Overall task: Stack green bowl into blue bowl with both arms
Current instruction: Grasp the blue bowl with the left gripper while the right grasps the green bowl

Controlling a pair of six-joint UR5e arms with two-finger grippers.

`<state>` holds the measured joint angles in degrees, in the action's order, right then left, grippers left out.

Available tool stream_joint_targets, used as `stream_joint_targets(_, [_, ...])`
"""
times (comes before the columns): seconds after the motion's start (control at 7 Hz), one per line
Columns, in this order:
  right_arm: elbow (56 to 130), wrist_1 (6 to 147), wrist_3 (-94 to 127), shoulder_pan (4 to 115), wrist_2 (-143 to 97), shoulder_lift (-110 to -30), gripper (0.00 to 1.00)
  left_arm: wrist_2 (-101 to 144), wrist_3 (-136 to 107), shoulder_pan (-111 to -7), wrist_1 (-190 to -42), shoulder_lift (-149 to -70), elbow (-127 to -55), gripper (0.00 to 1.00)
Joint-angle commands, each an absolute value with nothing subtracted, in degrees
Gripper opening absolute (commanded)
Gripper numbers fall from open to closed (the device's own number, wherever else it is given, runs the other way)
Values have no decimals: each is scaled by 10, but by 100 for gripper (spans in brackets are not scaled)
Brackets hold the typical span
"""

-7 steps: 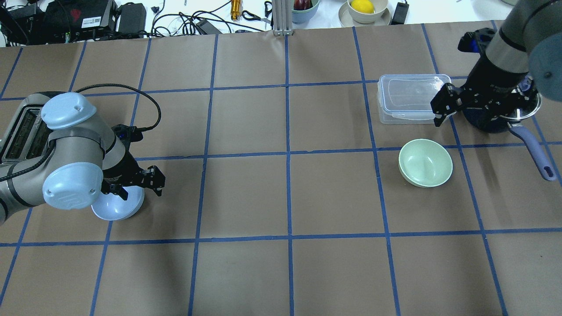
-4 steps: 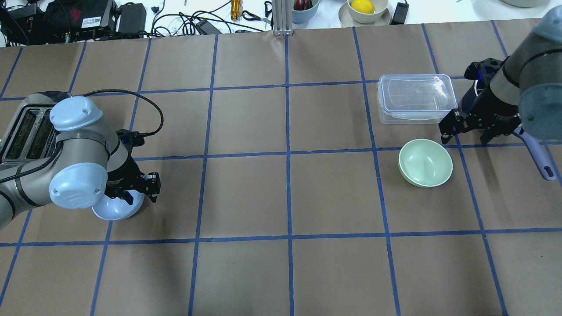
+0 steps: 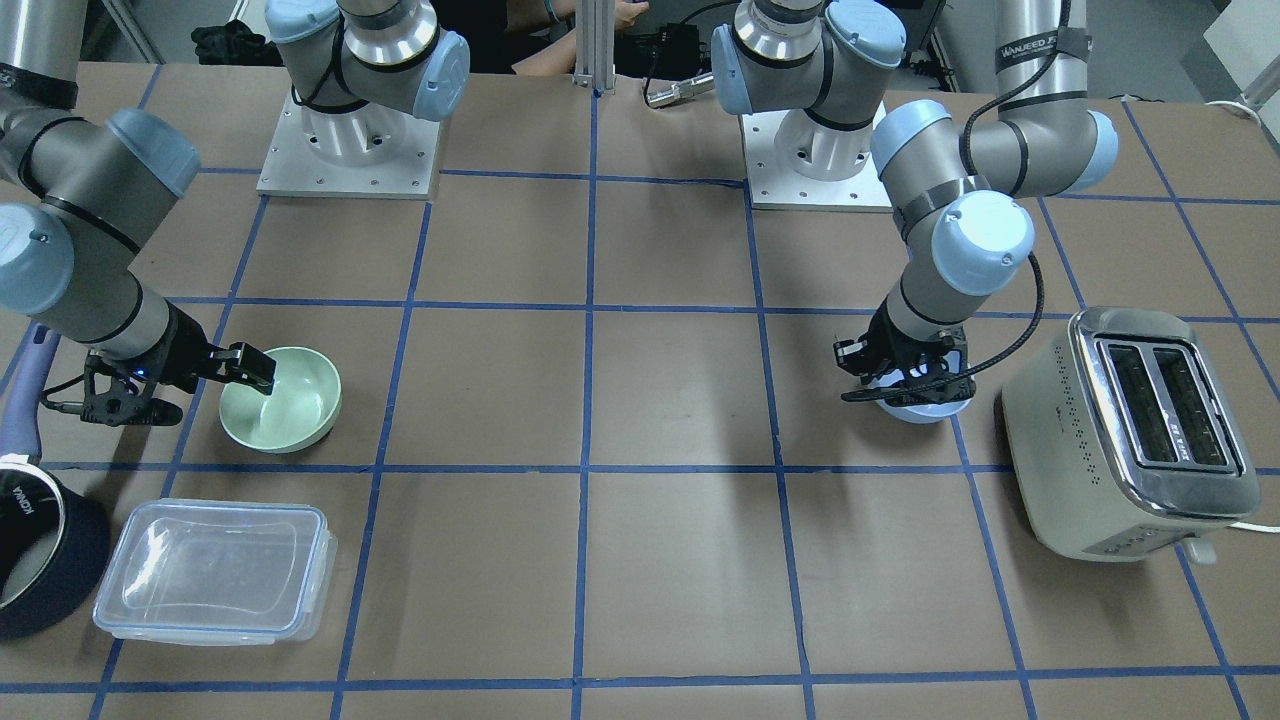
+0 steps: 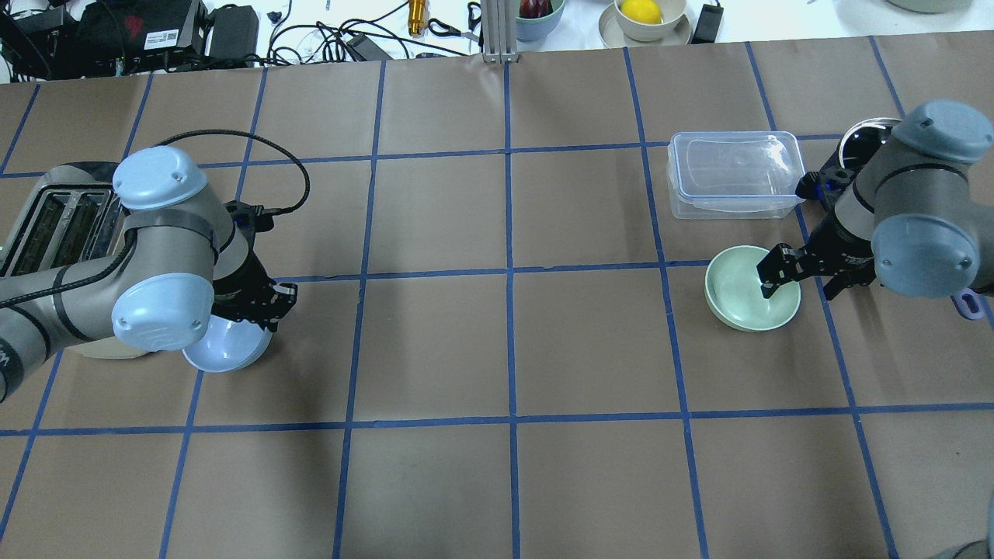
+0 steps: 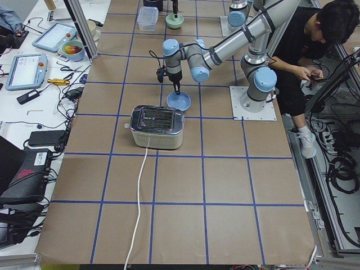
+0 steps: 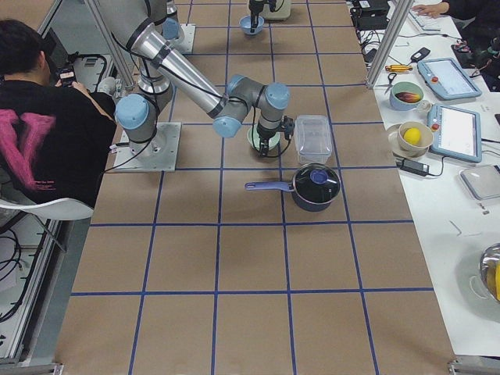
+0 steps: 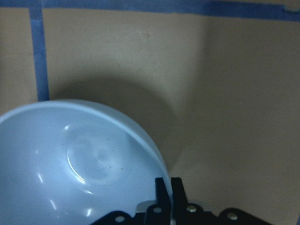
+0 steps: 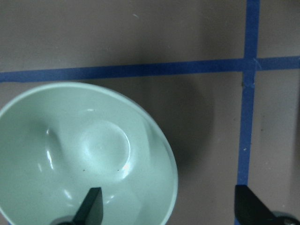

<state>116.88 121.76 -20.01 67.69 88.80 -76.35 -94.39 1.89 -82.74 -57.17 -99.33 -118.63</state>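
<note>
While the right end effector (image 4: 797,289) hangs spread over the green bowl (image 4: 742,299), one finger sits inside the basin. The other is outside the rim, on the side away from the toaster (image 3: 1130,430). The rim wall lies between them, so closing should catch it. The bowl is round, with no axis to favour. It rests on the counter (image 4: 505,349), well apart from the toaster. The left end effector (image 7: 165,187) pinches the rim of the blue bowl (image 4: 229,349), just beside the toaster.
</note>
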Motion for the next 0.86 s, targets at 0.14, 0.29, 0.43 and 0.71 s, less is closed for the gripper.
stream_joint_targets(0.14, [1166, 1210, -204, 677, 896, -750, 0, -929, -226, -1072, -581, -1035, -1100, 0])
stream_joint_targets(0.29, [1165, 1209, -204, 677, 897, -751, 0, -908, -262, -1111, -585, -1060, -1035, 0])
stream_joint_targets(0.43, [1163, 1206, -203, 677, 897, -755, 0, -895, -282, -1127, -588, -1096, -972, 0])
stream_joint_targets(0.71, [1128, 1151, -202, 676, 895, -763, 0, -891, -334, -1152, -578, -1163, -913, 0])
